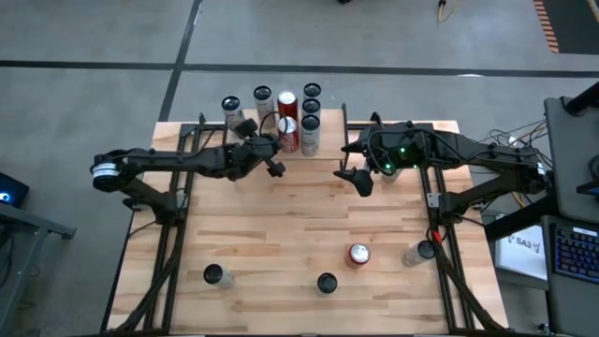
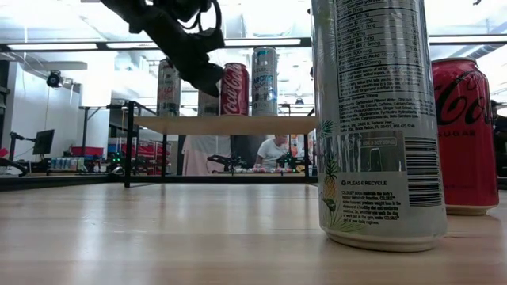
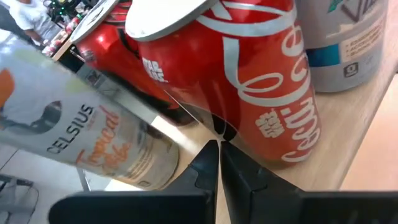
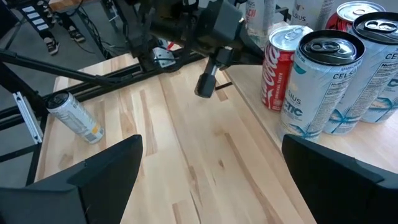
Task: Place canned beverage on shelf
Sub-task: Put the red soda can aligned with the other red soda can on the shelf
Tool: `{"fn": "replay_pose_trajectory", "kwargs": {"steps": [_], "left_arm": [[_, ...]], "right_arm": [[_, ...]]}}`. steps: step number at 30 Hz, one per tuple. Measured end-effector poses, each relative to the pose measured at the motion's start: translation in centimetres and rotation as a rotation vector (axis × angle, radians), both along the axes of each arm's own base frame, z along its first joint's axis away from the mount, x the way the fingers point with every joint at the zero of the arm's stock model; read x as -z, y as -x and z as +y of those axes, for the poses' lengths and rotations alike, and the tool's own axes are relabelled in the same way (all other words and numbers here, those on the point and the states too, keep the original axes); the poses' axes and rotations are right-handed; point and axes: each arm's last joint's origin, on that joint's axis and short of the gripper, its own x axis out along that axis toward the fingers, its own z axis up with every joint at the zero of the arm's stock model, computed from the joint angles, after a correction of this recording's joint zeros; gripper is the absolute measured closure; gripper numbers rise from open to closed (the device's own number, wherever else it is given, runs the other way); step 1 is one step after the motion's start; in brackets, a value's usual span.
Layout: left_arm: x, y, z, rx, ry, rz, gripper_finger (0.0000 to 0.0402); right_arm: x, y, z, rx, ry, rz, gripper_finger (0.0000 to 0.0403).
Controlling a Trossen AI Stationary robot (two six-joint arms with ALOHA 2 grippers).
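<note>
Left gripper (image 1: pixel 274 168) clenched empty beside the cans on the shelf (image 2: pixel 230 124).

The left gripper's fingers (image 3: pixel 214 168) are pressed together with nothing between them, right in front of a red cola can (image 3: pixel 249 81) standing on the shelf among several other cans. The right gripper (image 1: pixel 360 180) hangs released over the table (image 1: pixel 299 234), near the shelf's other end. More cans remain on the table's near side: a red one (image 1: pixel 358 254) and three dark-topped ones.
</note>
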Motion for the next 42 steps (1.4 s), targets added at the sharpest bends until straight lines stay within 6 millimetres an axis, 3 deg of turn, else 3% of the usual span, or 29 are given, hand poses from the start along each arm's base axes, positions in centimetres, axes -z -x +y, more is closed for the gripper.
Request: {"fn": "replay_pose_trajectory", "kwargs": {"steps": [8, 12, 14, 19, 29, 36, 38, 42], "left_arm": [[-1.0, 1.0, -0.5, -0.018, -0.015, 0.024, 0.0402], [-1.4, 1.4, -1.6, 0.339, 0.172, 0.027, 0.0402], [-1.5, 1.1, -1.8, 0.439, 0.193, -0.004, 0.0402], [-1.5, 0.4, -0.9, 0.345, 0.100, -0.028, 0.0402], [-0.9, 0.2, 1.5, 0.229, 0.079, -0.063, 0.0401], [-0.9, 0.5, 2.1, 0.123, 0.053, -0.073, 0.0401], [-0.8, 0.5, 2.0, 0.147, 0.072, -0.066, 0.0401], [-0.5, 0.0, 1.4, 0.359, 0.202, -0.100, 0.0401]], "right_arm": [[0.1, 0.1, 0.0, -0.001, 0.000, 0.013, 0.0026], [0.1, 0.1, 0.0, -0.001, 0.000, 0.014, 0.0026], [0.1, 0.1, 0.0, 0.000, 0.000, 0.015, 0.0026], [0.1, 0.1, 0.0, 0.000, 0.000, 0.015, 0.0026], [0.1, 0.1, 0.0, -0.002, 0.003, 0.016, 0.0026], [0.1, 0.1, 0.0, -0.001, 0.002, 0.016, 0.0026], [0.1, 0.1, 0.0, 0.000, 0.001, 0.016, 0.0026], [0.2, 0.1, 0.0, 0.000, 0.000, 0.019, 0.0026]]}}
